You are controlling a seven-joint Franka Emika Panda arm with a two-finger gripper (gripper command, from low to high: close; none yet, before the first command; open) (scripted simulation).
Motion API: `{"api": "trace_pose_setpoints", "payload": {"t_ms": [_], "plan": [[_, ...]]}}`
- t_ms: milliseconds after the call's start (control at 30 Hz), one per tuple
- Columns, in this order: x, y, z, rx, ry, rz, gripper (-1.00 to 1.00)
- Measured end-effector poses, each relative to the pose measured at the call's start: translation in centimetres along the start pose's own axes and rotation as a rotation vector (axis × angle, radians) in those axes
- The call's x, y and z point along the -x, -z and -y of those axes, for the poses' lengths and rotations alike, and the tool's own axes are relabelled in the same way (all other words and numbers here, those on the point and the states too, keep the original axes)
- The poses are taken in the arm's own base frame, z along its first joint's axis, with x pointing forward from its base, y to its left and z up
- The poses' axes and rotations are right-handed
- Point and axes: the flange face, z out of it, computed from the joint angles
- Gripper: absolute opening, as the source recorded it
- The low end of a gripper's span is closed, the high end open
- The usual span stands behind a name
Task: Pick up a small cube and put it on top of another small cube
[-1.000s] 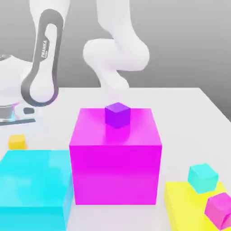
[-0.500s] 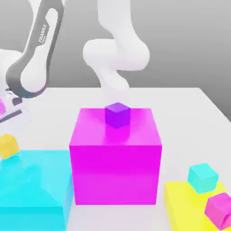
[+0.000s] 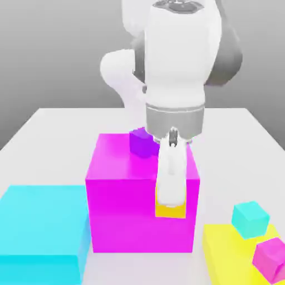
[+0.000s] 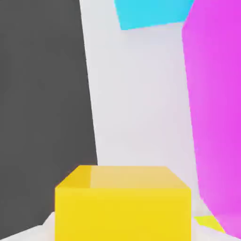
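Observation:
My gripper (image 3: 170, 202) hangs in the air in front of the big magenta block (image 3: 122, 189), shut on the small yellow cube (image 3: 170, 211). The hand view has the same yellow cube (image 4: 123, 202) held close under the camera. A small purple cube (image 3: 141, 142) sits on top of the magenta block, partly behind my wrist. At the exterior view's right, a small teal cube (image 3: 250, 218) and a small magenta cube (image 3: 271, 257) rest on the large flat yellow block (image 3: 225, 253).
A large cyan block (image 3: 42, 228) lies at the exterior view's left, beside the magenta block. The hand view has the magenta block (image 4: 216, 117), the cyan block (image 4: 150, 13) and bare white table (image 4: 141, 103) below. The arm's white body towers over the middle.
The arm has swung from the exterior view's left to the front of the magenta block. The small yellow cube left the table and travelled with the gripper.

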Motion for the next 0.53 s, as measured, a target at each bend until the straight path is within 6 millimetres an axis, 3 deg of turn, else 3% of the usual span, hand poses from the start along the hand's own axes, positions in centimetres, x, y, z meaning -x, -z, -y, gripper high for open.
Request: {"api": "trace_pose_setpoints", "payload": {"t_ms": [200, 267, 400, 433, 533], "plan": [[3.9, 0.6, -12.3, 0.022, 0.092, 0.005, -1.0], [3.2, -1.6, -14.2, 0.041, 0.098, -0.046, -1.0], [2.4, -7.1, -14.9, 0.054, 0.096, -0.072, -1.0], [2.3, -8.2, -14.8, 0.051, 0.092, -0.073, 1.0], [2.3, -8.2, -14.8, 0.051, 0.092, -0.073, 1.0]]}}
